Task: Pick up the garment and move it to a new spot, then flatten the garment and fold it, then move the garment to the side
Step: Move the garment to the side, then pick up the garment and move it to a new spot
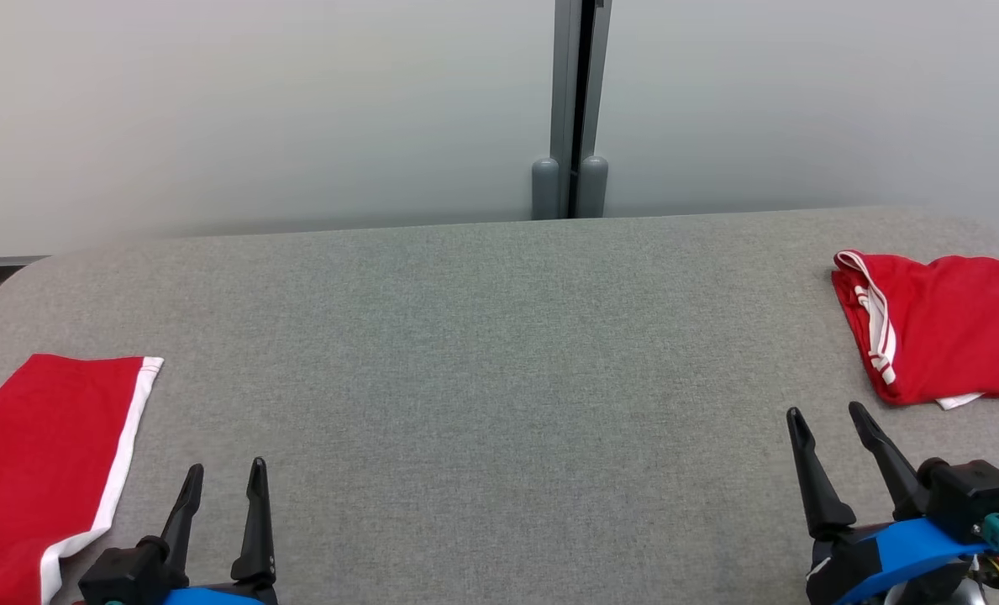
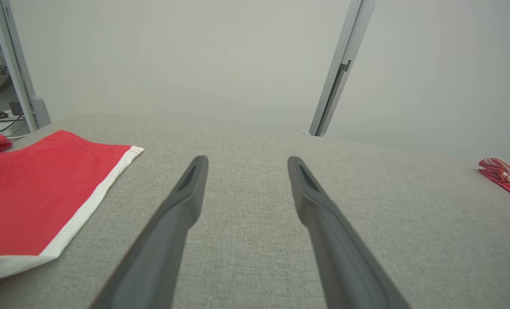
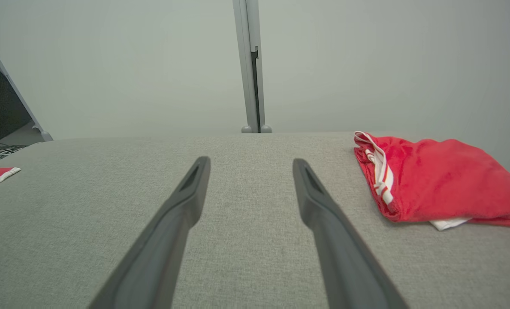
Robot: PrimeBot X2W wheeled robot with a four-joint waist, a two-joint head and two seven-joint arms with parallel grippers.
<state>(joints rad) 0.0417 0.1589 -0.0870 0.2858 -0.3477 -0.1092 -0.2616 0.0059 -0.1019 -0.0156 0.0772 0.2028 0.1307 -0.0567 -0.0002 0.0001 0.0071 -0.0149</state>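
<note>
Left pincer (image 1: 227, 465), right pincer (image 1: 825, 409): spread, empty

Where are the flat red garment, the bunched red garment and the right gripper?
flat red garment (image 1: 41, 454), head view, lower left: on the red cloth near its middle.
bunched red garment (image 1: 957, 323), head view, far right: on its red cloth.
right gripper (image 1: 825, 413), head view, lower right: midway between its fingertips.

I see a grey fabric table (image 1: 499, 353), flat red garment (image 1: 37, 454) with white edging lying at its left end, bunched red garment (image 1: 953, 328) at its right
</note>
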